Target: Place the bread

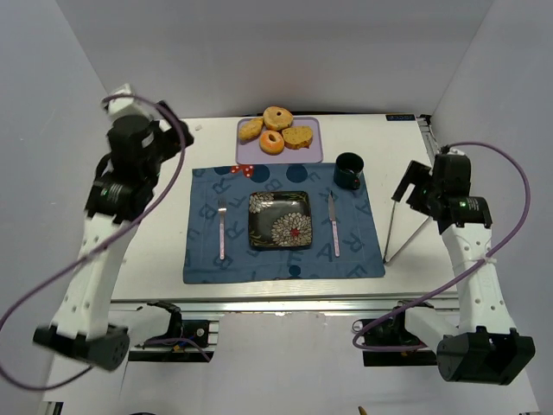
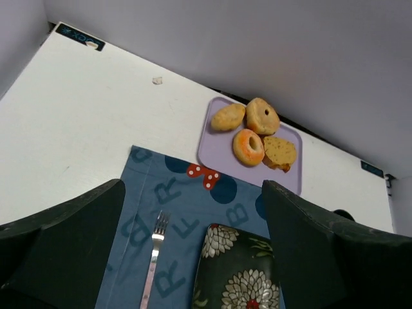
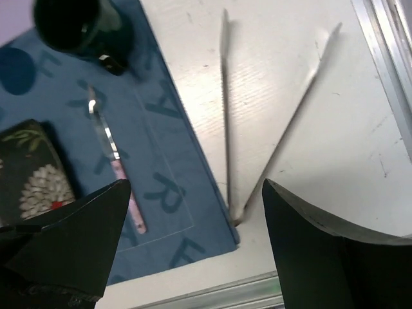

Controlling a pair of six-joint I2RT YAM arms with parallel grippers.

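The bread (image 1: 299, 137) is a golden slice with a brown crust. It lies at the right of a purple tray (image 1: 316, 152) at the table's far middle, beside two ring doughnuts (image 1: 277, 117) and a pale roll (image 1: 251, 129). In the left wrist view the bread (image 2: 280, 152) lies on the tray (image 2: 208, 147) well beyond my fingers. My left gripper (image 2: 193, 193) is open and empty, raised over the bare table left of the blue placemat. My right gripper (image 3: 193, 187) is open and empty above the table just beyond the placemat's right edge.
A dark flowered square plate (image 1: 256, 233) sits mid-placemat (image 1: 203, 259), with a fork (image 1: 222, 229) to its left and a knife (image 1: 333, 226) to its right. A dark mug (image 1: 349, 170) stands at the placemat's far right corner. Metal tongs (image 1: 406, 229) lie spread to the right of it.
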